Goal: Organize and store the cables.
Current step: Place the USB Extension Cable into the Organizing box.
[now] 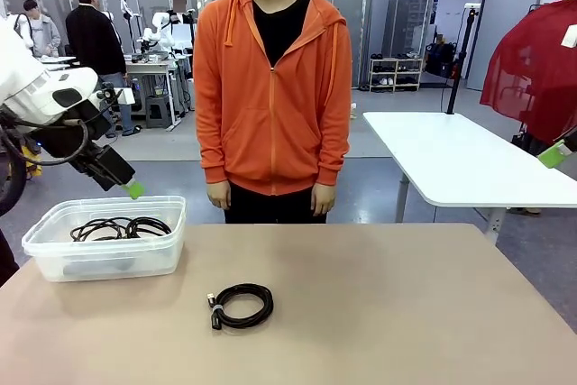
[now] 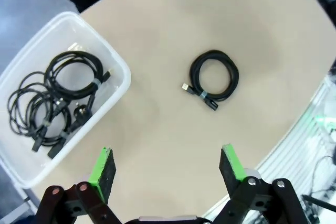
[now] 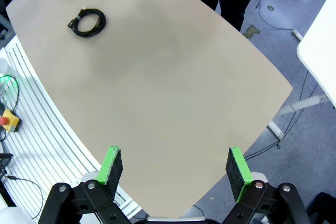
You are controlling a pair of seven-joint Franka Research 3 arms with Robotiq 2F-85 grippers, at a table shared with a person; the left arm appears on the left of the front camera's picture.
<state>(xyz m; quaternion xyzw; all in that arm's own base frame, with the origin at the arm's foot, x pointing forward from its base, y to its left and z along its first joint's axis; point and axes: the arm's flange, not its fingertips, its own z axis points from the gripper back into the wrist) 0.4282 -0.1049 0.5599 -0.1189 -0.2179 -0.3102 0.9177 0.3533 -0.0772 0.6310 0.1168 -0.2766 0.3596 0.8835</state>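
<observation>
Cables: several thin black coils (image 2: 55, 103) already lie in my clear plastic bin (image 2: 118, 64); one coiled black cord (image 1: 240, 305) left mid-table. Both grippers (L (image 2: 166, 169), R (image 3: 176, 169)) wide open, empty.

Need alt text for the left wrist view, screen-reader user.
One coiled black cable lies alone on the tan table, apart from a clear plastic bin holding several more coiled cables. The left gripper hangs open above the table, holding nothing.
</observation>
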